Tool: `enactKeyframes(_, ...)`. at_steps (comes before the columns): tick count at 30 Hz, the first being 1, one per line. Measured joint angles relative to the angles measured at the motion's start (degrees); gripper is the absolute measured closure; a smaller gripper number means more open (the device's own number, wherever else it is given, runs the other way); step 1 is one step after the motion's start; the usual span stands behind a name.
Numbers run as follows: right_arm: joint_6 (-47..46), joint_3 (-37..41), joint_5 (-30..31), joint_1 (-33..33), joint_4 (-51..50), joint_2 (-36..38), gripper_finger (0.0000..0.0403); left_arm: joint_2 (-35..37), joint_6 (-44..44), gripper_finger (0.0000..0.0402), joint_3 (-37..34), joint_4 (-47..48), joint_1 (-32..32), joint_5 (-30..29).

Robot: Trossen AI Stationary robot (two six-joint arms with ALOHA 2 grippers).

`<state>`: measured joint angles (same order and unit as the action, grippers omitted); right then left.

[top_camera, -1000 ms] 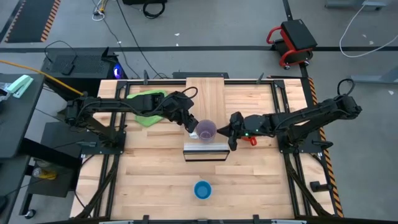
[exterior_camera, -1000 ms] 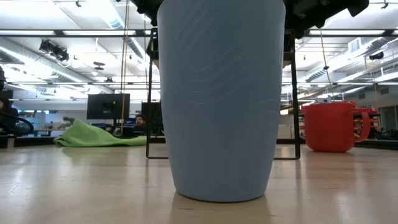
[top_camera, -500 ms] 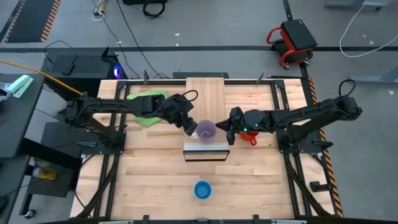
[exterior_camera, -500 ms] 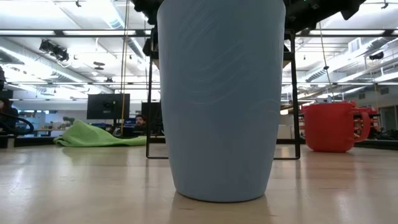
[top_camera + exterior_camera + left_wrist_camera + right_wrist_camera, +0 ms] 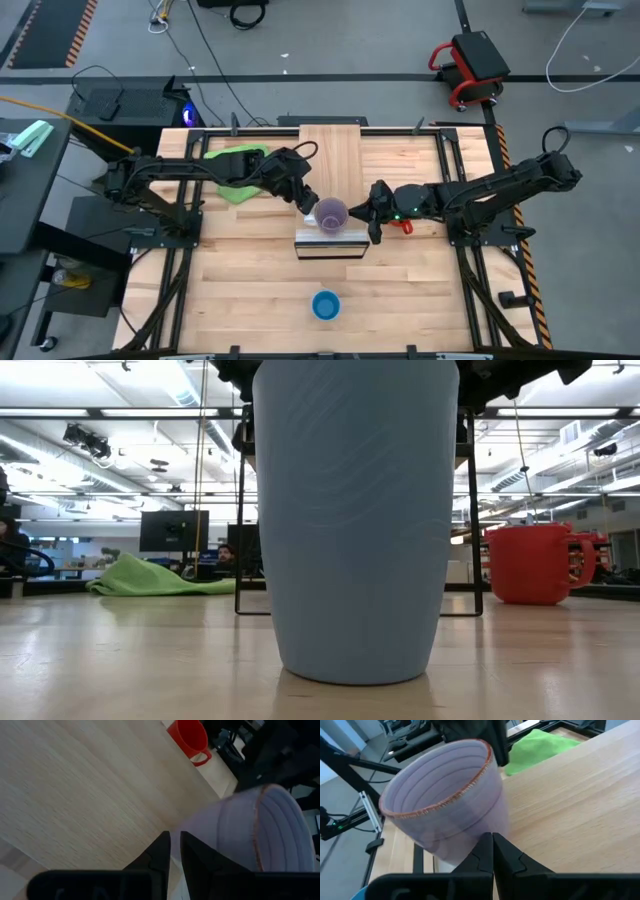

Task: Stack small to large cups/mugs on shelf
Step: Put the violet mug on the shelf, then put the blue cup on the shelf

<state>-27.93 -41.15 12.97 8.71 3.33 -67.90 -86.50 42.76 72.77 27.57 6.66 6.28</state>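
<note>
The translucent purple cup (image 5: 332,214) stands on the light-wood shelf (image 5: 331,150), close to its silver-strip end (image 5: 331,240). My left gripper (image 5: 306,203) is shut beside the cup on the table's left side; my right gripper (image 5: 368,214) is shut beside it on the right. The wrist views show the cup (image 5: 250,832) (image 5: 445,800) just past each pair of fingers. The red mug (image 5: 403,224) stands on the tabletop, half hidden under my right arm, and shows whole in the low view (image 5: 535,565). The blue cup (image 5: 326,305) stands on its base near the table's near edge. My left gripper slants down from the table's left, its shut fingers (image 5: 192,852) against the purple cup's side wall (image 5: 210,827). The cup stands on the shelf. My right gripper comes level from the table's right, with its shut fingertips (image 5: 492,845) at the cup's lower wall (image 5: 470,837). Whether they touch it, I cannot tell.
A green cloth (image 5: 235,160) lies at the far left, behind my left arm. In the low view the blue cup (image 5: 355,520) fills the middle and hides most of the space between the shelf's dark legs (image 5: 240,510). Bare tabletop lies around the blue cup.
My right gripper swung a little toward the far edge, uncovering more of the red mug, then came back toward the near edge beside the purple cup. The cup has shifted slightly toward the shelf's silver-strip end. Both grippers stayed shut.
</note>
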Motion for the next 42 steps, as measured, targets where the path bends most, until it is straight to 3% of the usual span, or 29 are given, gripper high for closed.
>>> enactKeyframes(12, -0.34, 0.0, 0.71, 0.07, -1.16, -0.01, 0.0399, 0.05, -1.5, 0.0349, 0.0, 0.99, 3.46, -0.02)
enactKeyframes(19, -2.29, -0.13, 4.04, 0.07, -3.48, 1.16, 0.0399, 4.59, -2.9, 0.0354, -0.04, 5.58, 5.85, -0.04)
enactKeyframes(24, -6.72, -4.85, 6.04, 0.53, -17.04, 4.7, 0.0399, 10.44, -2.99, 0.036, 0.0, 14.16, 6.88, -4.13)
enactKeyframes(32, -17.91, -24.47, 12.32, 10.34, -48.52, 6.25, 0.0399, 16.92, 1.96, 0.0361, 0.02, 32.63, 4.05, -10.03)
enactKeyframes(37, -33.36, -33.51, 15.72, 19.57, -65.39, 4.95, 0.0399, 17.77, 6.33, 0.0359, 0.02, 39.4, -1.25, -11.04)
enactKeyframes(42, -50.21, -34.05, 16.16, 30.04, -70.65, 1.92, 0.0399, 17.86, 9.42, 0.0363, -0.02, 41.58, -7.49, -12.44)
